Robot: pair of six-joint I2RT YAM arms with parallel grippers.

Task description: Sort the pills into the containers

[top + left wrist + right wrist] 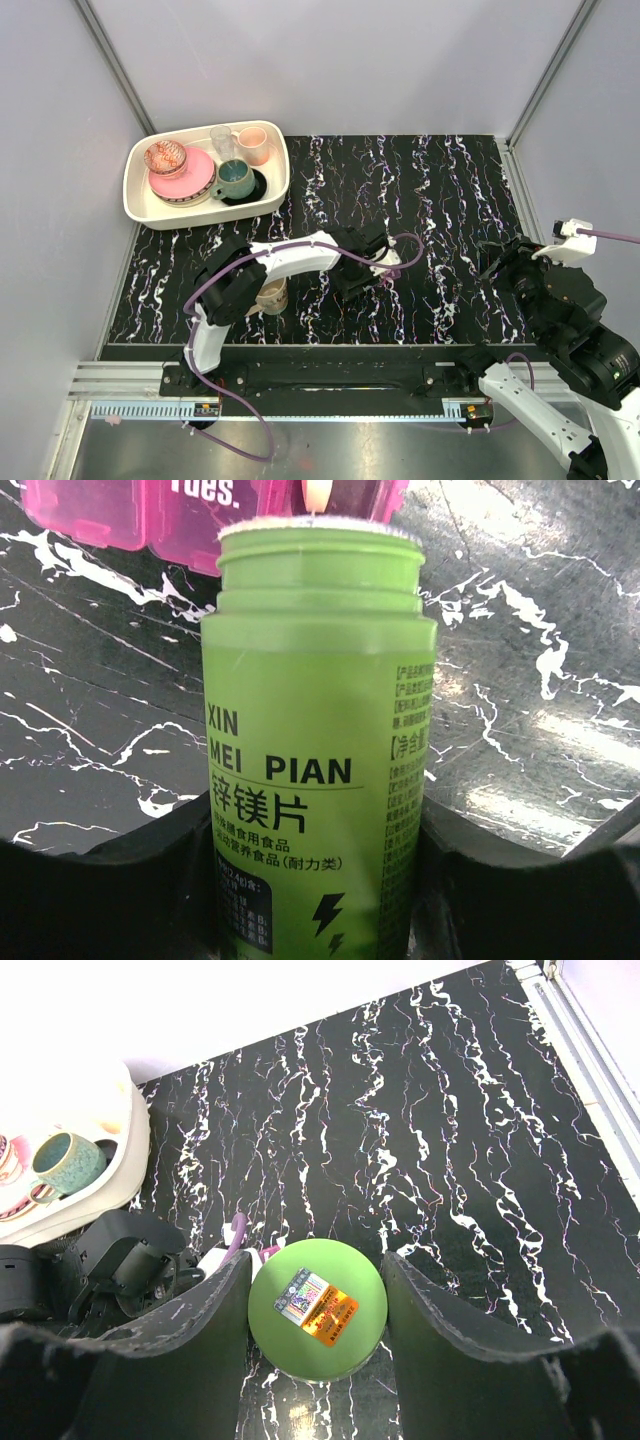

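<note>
My left gripper (315,880) is shut on the lime-green bottle (320,730). The bottle has no cap, and its open mouth points at the magenta-purple pill box (150,515) on the black table. One pale cream pill (316,494) shows in a box compartment just beyond the bottle's rim. In the top view the left gripper (362,268) is at the table's middle, and it hides the bottle and box. My right gripper (317,1295) is shut on the green cap (317,1307) and holds it above the table at the right (497,262).
A cream tray (140,205) with pink and teal cups and plates sits at the back left. A beige mug (271,295) stands under the left arm near the front edge. Grey walls close in both sides.
</note>
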